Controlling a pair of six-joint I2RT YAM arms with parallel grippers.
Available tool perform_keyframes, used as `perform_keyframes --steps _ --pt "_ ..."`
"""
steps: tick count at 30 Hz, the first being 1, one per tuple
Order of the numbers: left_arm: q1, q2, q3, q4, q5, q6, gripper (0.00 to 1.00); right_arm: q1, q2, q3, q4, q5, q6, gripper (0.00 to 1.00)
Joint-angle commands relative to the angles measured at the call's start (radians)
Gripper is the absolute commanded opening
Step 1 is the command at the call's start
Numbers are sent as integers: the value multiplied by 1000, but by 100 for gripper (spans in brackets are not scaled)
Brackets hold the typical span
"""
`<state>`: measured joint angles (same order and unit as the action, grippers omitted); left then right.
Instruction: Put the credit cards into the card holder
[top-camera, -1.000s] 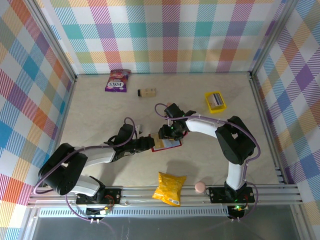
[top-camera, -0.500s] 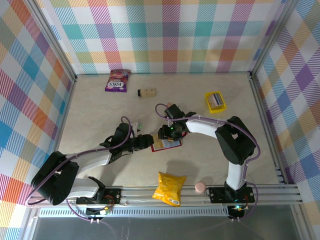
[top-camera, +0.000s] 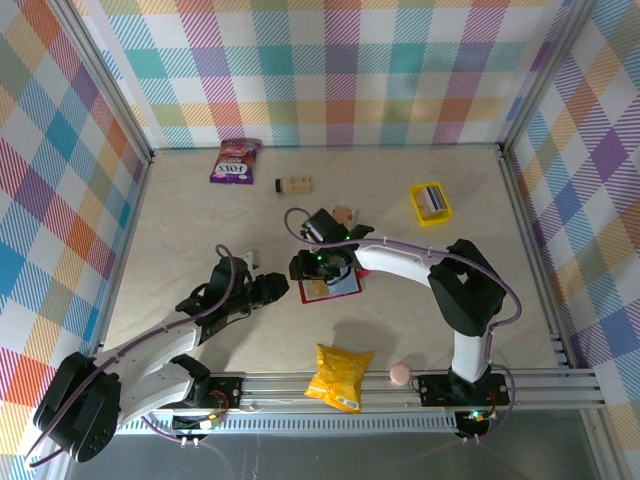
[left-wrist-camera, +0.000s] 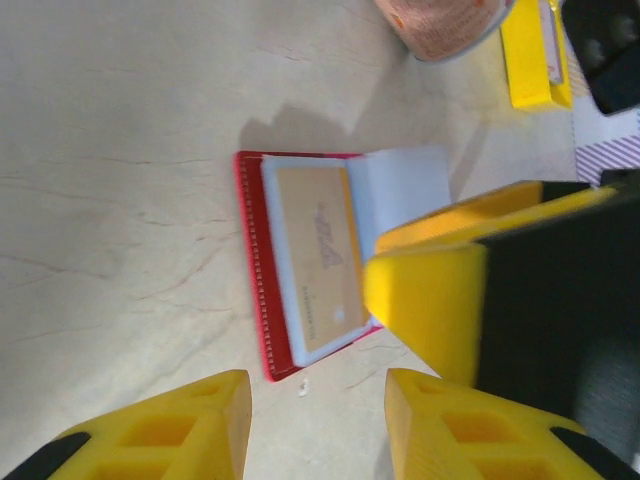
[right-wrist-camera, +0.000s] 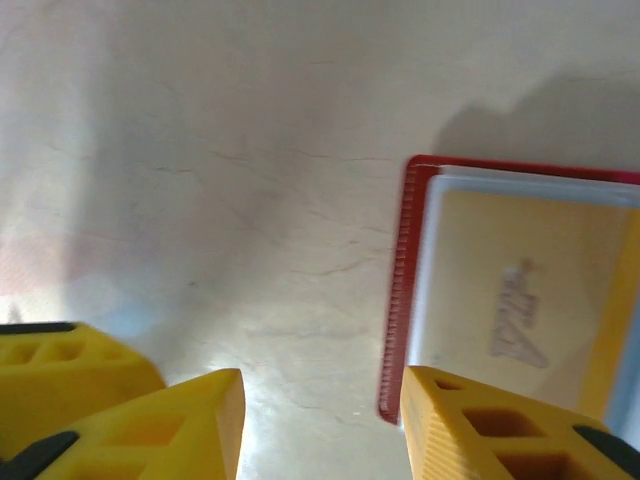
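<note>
Lying open and flat mid-table, the red card holder (top-camera: 335, 286) shows a yellow credit card (left-wrist-camera: 318, 262) tucked under its clear inner pocket. A paler flap is at the holder's right part, seen in the left wrist view.

The left end effector (top-camera: 277, 288) sits just left of the holder, low over the table (top-camera: 200, 230). Its fingers are apart with only bare table between them. In the left wrist view the holder lies just ahead of the gap, not touching either finger.

The right end effector (top-camera: 306, 264) hangs over the holder's far-left corner. Its fingers are apart, nothing clamped. In the right wrist view the red ribbed edge of the holder runs down beside the inner side of one finger (right-wrist-camera: 470, 425); cannot tell if they touch. One right finger also blocks part of the holder in the left wrist view.

The two end effectors are close together at the holder's left side.

The yellow tray (top-camera: 416, 205) is far right of the holder, well apart, with something grey inside. A pink round thing (top-camera: 345, 213) is just far of the right end effector. A yellow snack bag (top-camera: 340, 377) lies near, by the arm bases. A purple packet (top-camera: 235, 160) is far left.
</note>
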<state>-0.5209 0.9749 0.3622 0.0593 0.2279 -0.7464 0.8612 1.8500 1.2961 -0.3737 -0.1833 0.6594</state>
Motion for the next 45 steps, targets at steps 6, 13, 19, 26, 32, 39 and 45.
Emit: perform_keyframes --steps 6,13,19,26,32,39,45 --pt "21 -81 -59 -11 -17 -14 41 -55 -222 -105 -31 119 22 45" --pt "-32 46 -40 170 110 -23 43 -116 -200 -173 -117 184 -62 49" --pt "-116 170 -8 276 45 -47 45 -119 -100 -136 -131 151 -107 52" --pt "-119 297 55 315 56 -27 46 -132 -41 -101 -151 179 -109 54" --pt "-119 361 78 312 44 -22 46 -139 0 -84 -153 171 -102 55" --pt "-119 418 86 330 42 -22 46 -140 30 -84 -153 180 -83 56" --pt "-117 481 92 346 46 -25 45 -146 34 -103 -96 98 -66 56"
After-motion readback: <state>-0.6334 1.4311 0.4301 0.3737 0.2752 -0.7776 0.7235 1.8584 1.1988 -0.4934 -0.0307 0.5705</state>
